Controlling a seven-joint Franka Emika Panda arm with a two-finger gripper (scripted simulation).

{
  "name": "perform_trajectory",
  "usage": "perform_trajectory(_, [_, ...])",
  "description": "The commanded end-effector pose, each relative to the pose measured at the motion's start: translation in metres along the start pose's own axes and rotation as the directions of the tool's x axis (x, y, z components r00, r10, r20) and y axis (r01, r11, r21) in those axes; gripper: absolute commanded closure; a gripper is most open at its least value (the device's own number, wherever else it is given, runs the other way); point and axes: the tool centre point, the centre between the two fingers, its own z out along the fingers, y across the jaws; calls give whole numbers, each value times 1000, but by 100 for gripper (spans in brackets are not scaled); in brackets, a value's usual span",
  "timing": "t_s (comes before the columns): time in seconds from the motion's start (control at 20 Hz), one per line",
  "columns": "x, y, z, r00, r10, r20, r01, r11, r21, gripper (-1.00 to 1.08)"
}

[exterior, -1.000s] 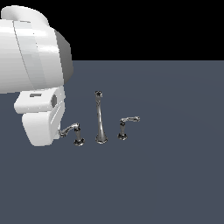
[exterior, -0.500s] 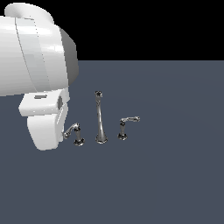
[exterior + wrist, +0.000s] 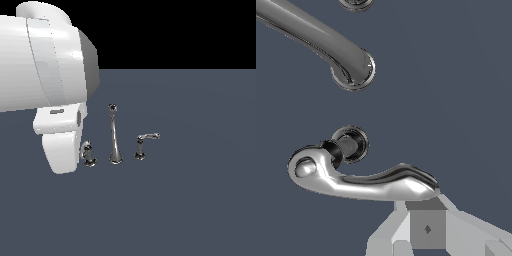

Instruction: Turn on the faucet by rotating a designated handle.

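Observation:
The chrome faucet stands on the grey floor with its tall thin spout [image 3: 114, 134] in the middle; the spout also shows in the wrist view [image 3: 321, 40]. The handle [image 3: 88, 151], at the exterior view's left of the spout, is partly hidden by my white hand [image 3: 62, 147]. In the wrist view the handle's long wavy arm [image 3: 361, 182] lies nearly level on its short post. My gripper [image 3: 426, 222] sits right at the free end of that arm and seems to touch it. I cannot tell how the jaws stand.
The second, shorter lever handle [image 3: 145, 142] stands at the exterior view's right of the spout, its arm tilted slightly up. My large white arm [image 3: 45, 65] fills the exterior view's upper left. A flat dark grey floor [image 3: 190, 200] surrounds the faucet.
My arm has moved toward the exterior view's right, closer to the spout. It now hides more of the handle's arm. The spout and the other handle have not moved.

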Motion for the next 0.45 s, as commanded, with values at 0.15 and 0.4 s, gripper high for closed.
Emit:
perform_trajectory(0.15, [41,-6,0,999,38,-5,-38,999,-1,108])
perform_trajectory(0.4, [66,-11,-1,999,52,-8,-52,999,-1,108])
